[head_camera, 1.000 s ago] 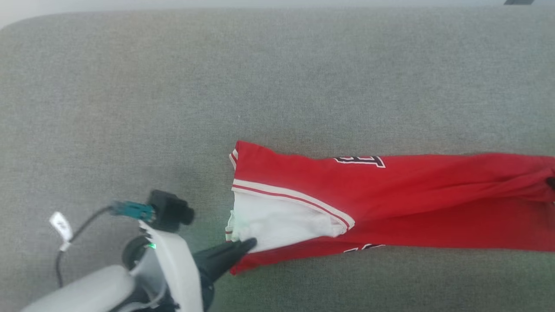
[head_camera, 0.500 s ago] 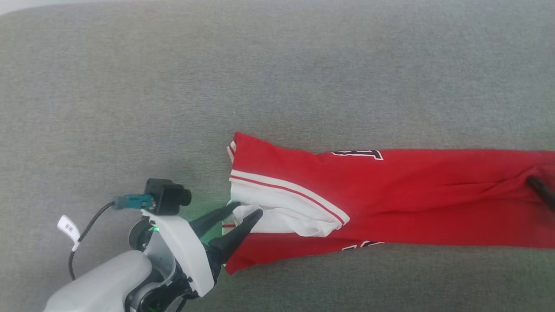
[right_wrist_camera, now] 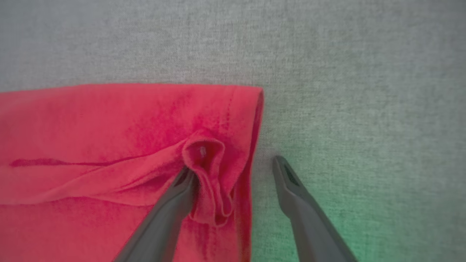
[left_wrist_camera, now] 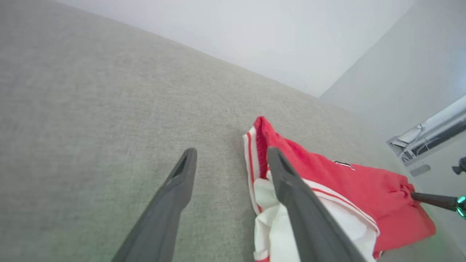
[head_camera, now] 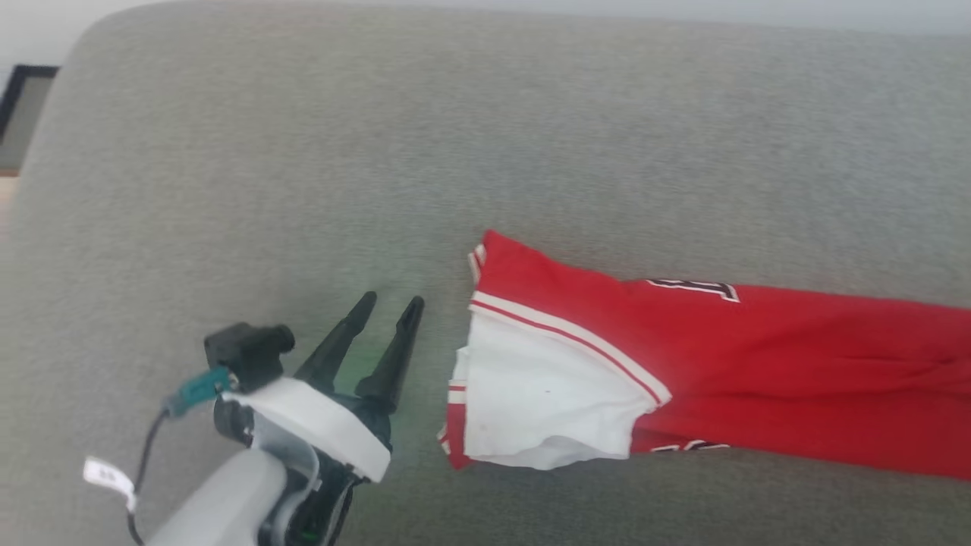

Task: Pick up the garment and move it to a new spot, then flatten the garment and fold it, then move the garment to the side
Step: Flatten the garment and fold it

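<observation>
Left gripper (head_camera: 392, 301) gapes empty beside the garment (head_camera: 758, 364); right gripper (right_wrist_camera: 233, 165) wide too, perhaps touching a pucker (right_wrist_camera: 204, 153), cloth stretched long for flattening.

Under & all round left gripper (head_camera: 392, 301): grey fabric surface (head_camera: 303, 152), woven texture, w/ rounded corner far up-left of gripper. Past that corner, well apart from gripper, a dark-framed panel (head_camera: 17, 114), partly cut off by frame edge. Left wrist view: pale wall (left_wrist_camera: 255, 36) beyond surface ahead of gripper; grey metal rail (left_wrist_camera: 429, 133) far off to its right.
</observation>
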You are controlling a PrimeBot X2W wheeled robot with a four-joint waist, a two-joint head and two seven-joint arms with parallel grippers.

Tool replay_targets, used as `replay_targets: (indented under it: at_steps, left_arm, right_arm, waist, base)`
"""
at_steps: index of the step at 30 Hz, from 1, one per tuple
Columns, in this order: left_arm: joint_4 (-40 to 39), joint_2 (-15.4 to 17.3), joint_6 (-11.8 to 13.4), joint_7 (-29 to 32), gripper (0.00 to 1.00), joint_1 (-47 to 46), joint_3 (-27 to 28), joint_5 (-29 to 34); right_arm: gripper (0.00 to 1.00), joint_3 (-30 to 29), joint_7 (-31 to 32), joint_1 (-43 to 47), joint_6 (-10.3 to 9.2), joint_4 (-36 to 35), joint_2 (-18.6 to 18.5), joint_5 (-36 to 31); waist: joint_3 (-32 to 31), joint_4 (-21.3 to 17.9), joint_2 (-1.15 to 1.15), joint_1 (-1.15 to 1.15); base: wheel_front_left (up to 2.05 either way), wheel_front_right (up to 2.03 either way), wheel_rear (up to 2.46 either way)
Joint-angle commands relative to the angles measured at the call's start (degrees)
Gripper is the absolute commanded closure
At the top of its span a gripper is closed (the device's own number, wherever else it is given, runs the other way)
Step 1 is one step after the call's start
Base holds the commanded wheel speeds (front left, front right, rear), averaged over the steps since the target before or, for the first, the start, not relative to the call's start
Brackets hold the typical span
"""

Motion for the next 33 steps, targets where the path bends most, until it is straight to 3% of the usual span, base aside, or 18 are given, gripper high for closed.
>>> replay_targets:
  at_steps: [1,6,7,8,9,10,11,12,20,27,33]
  left_arm:
    - [0.41,-0.50,-0.25,-0.22,0.00,1.48,1.15,1.46]
    - [1.26,-7.92,-1.21,-0.25,0.00,6.52,13.53,18.04]
    - [1.11,-9.23,-0.69,-0.25,0.00,7.33,15.75,21.50]
    - [1.47,-10.89,0.87,-0.25,0.00,8.62,18.38,29.66]
    - [0.98,-12.54,0.61,-0.25,0.00,9.11,19.81,31.61]
    - [0.74,-13.56,0.68,-0.25,0.00,9.53,21.03,34.68]
    - [0.45,-13.81,0.83,-0.26,0.00,9.98,22.02,37.43]
    - [-0.03,-14.63,0.62,-0.26,0.00,10.47,23.13,39.34]
    - [-3.02,-18.37,-2.23,-0.26,0.00,13.67,31.12,48.76]
    - [-5.64,-20.20,-4.70,-0.26,0.00,15.77,36.03,51.69]
    - [-7.23,-20.75,-5.29,-0.27,0.00,15.61,37.62,53.80]
  right_arm:
    - [0.00,1.52,1.39,1.58,0.03,-0.07,1.97,0.06]
    - [0.00,2.69,4.05,1.70,0.03,0.73,3.46,0.11]
    - [0.00,2.88,4.41,1.59,0.03,0.88,3.91,0.11]
    - [0.00,3.28,4.99,1.25,0.04,0.11,4.80,-0.27]
    - [0.45,3.30,5.19,1.15,0.09,-0.21,5.09,-0.41]
    - [0.65,3.33,5.28,1.03,0.17,-0.30,5.29,-0.54]
    - [0.93,3.38,5.28,0.90,0.17,-0.34,5.45,-0.62]
    - [1.00,3.41,5.33,0.68,0.17,-0.42,5.61,-0.82]
    - [1.00,1.42,3.16,-1.61,-0.01,2.79,5.21,-0.82]
    - [1.00,-2.09,-0.42,-5.01,-0.08,8.38,2.34,-0.84]
    - [1.00,-4.39,-2.76,-6.06,-0.03,14.56,-0.14,0.19]
  waist:
    - [0.05,1.07,0.00,0.00]
    - [0.30,2.40,0.00,0.00]
    - [0.34,2.52,0.00,0.00]
    - [0.41,2.60,0.00,0.00]
    - [0.44,2.62,0.00,0.00]
    - [0.42,2.59,0.00,0.00]
    - [0.41,2.51,0.00,0.00]
    - [0.42,2.39,0.00,0.00]
    - [-0.31,-0.73,0.00,0.00]
    - [0.36,-4.88,0.00,0.00]
    - [1.34,-6.42,0.00,0.00]
  base:
    - [0.00,0.00,0.00]
    - [0.00,0.00,0.00]
    - [0.00,0.00,0.00]
    - [0.00,0.00,0.00]
    - [0.00,0.00,0.00]
    - [0.00,0.00,0.00]
    - [0.00,0.00,0.00]
    - [0.00,0.00,0.00]
    - [0.00,0.00,0.00]
    - [0.00,0.00,0.00]
    - [0.00,0.00,0.00]
